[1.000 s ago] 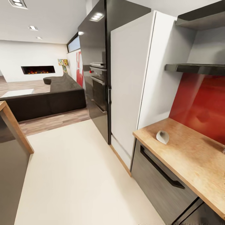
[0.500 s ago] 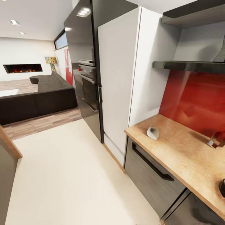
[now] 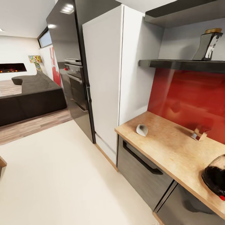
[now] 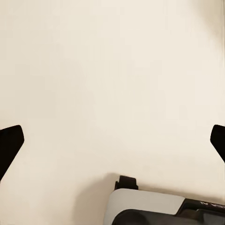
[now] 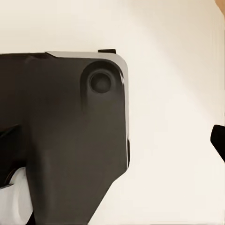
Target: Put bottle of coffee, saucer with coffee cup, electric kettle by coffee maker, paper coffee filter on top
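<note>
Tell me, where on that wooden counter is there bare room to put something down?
The kitchen countertop is bare in the wide stretch between the paper coffee filter near its left end and the electric kettle at the right edge. A small shiny object sits by the red backsplash. It gets tighter around the kettle.

A white paper coffee filter (image 3: pixel 142 130) lies on its side near the corner of the wood-toned kitchen countertop (image 3: pixel 168 147), with the electric kettle (image 3: pixel 215 175) well apart.
</note>
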